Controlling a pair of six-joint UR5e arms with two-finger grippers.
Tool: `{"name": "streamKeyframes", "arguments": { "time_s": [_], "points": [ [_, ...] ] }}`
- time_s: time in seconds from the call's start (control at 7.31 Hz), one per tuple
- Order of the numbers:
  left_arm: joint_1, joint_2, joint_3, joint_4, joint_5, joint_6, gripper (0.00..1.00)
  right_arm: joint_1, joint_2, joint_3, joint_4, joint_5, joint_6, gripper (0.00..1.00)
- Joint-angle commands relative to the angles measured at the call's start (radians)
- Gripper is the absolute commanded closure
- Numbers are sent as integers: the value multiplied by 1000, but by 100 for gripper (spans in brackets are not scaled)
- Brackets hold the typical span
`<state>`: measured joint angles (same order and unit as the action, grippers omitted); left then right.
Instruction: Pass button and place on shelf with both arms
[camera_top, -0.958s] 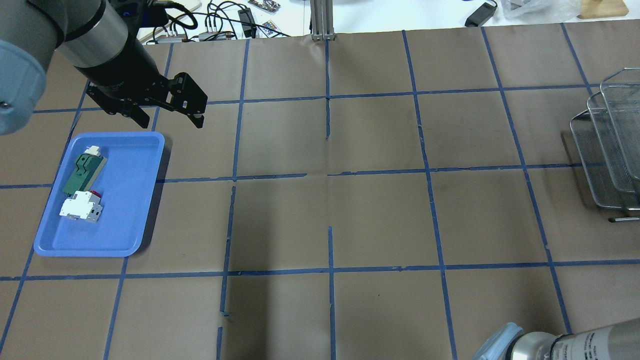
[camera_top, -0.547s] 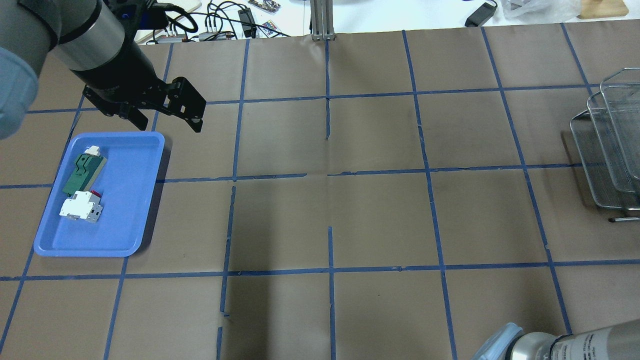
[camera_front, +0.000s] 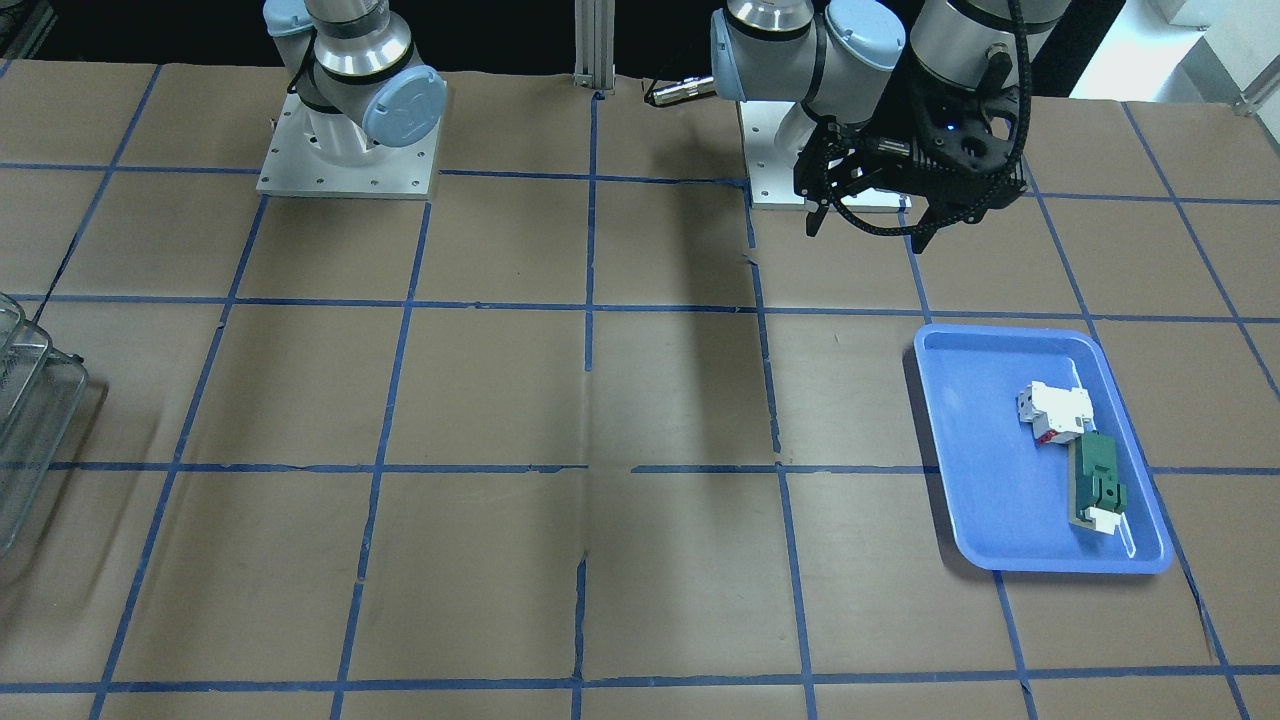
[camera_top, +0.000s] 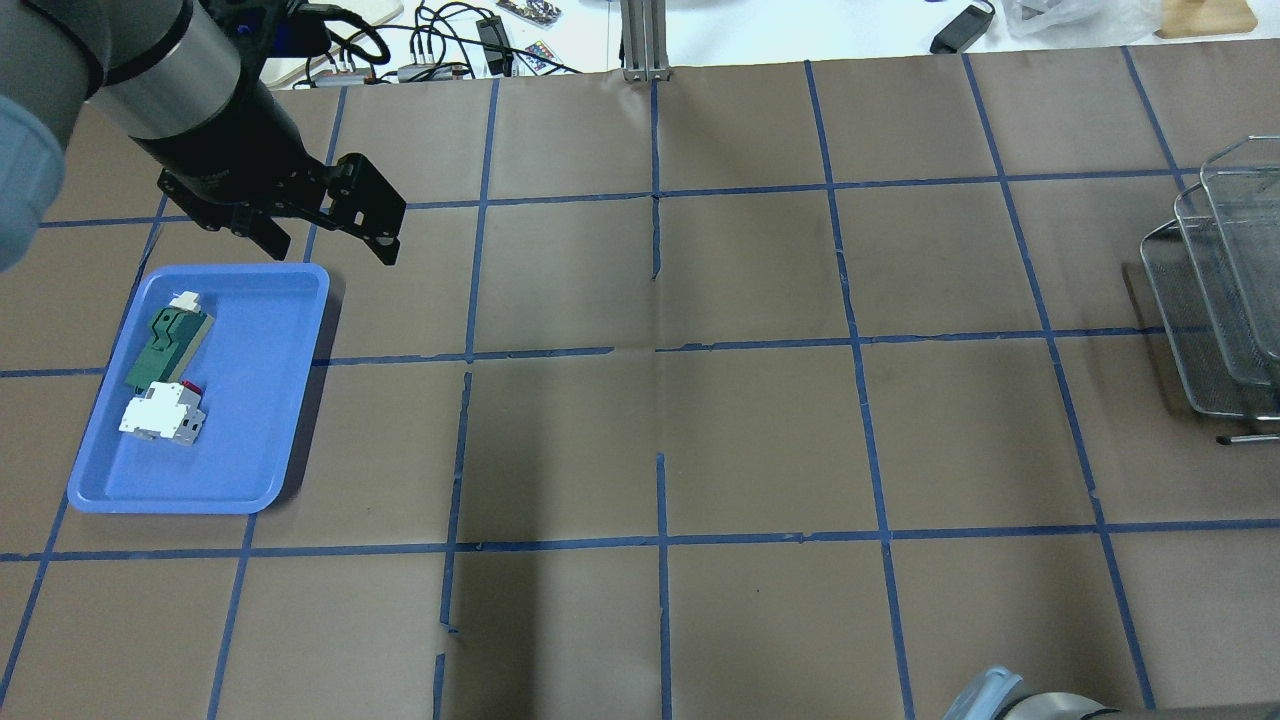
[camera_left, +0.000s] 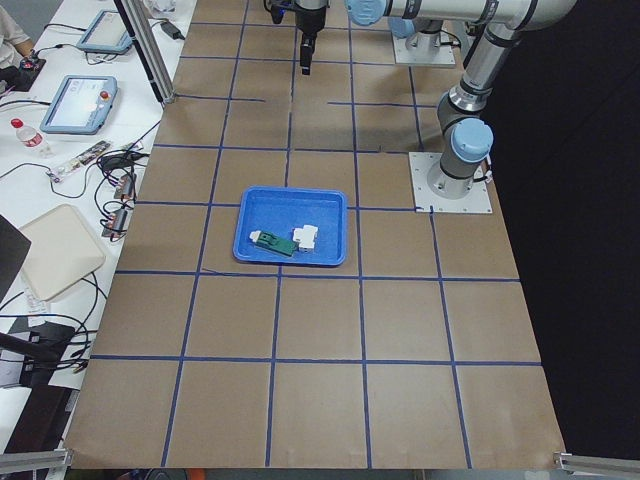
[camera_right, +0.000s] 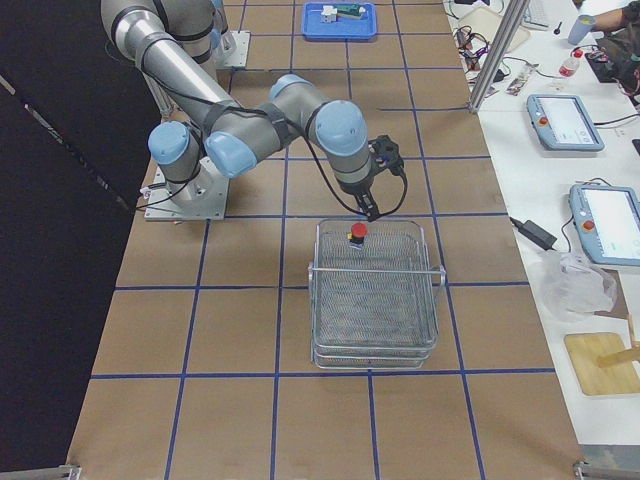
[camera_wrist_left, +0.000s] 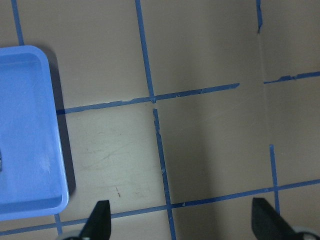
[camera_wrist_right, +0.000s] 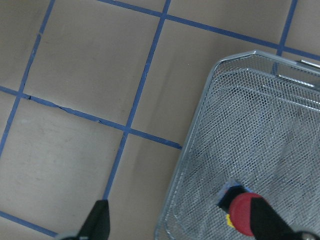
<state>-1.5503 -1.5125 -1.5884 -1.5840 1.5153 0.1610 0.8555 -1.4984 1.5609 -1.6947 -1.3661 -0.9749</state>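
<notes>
The button (camera_right: 357, 232), with its red cap, lies on the top tier of the wire-mesh shelf (camera_right: 375, 310), near the edge closest to the robot. In the right wrist view the button (camera_wrist_right: 244, 214) rests on the mesh (camera_wrist_right: 265, 130). My right gripper (camera_wrist_right: 181, 227) is open just above it, one finger over the cap; it also shows in the exterior right view (camera_right: 370, 207). My left gripper (camera_top: 330, 247) is open and empty, raised over the table just beyond the blue tray's far right corner. It also shows in the front view (camera_front: 868, 232).
The blue tray (camera_top: 270, 420) at the table's left holds a green-and-white part (camera_top: 168, 345) and a white block (camera_top: 160, 412). The shelf (camera_top: 1215, 320) stands at the table's right edge. Cables and a metal post lie beyond the far edge.
My left gripper has barely moved, still open. My right arm's elbow has slid down, almost out of the overhead view's bottom edge.
</notes>
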Motion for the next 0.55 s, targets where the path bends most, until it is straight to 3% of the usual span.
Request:
{"name": "streamKeyframes", "arguments": {
  "time_s": [0.0,0.41],
  "points": [
    [-1,0,-4,-24,8,100,0,255,-48,7,1,-179,465,0],
    [-1,0,4,-53,25,130,0,575,-81,51,62,-305,982,0]
  ]
}}
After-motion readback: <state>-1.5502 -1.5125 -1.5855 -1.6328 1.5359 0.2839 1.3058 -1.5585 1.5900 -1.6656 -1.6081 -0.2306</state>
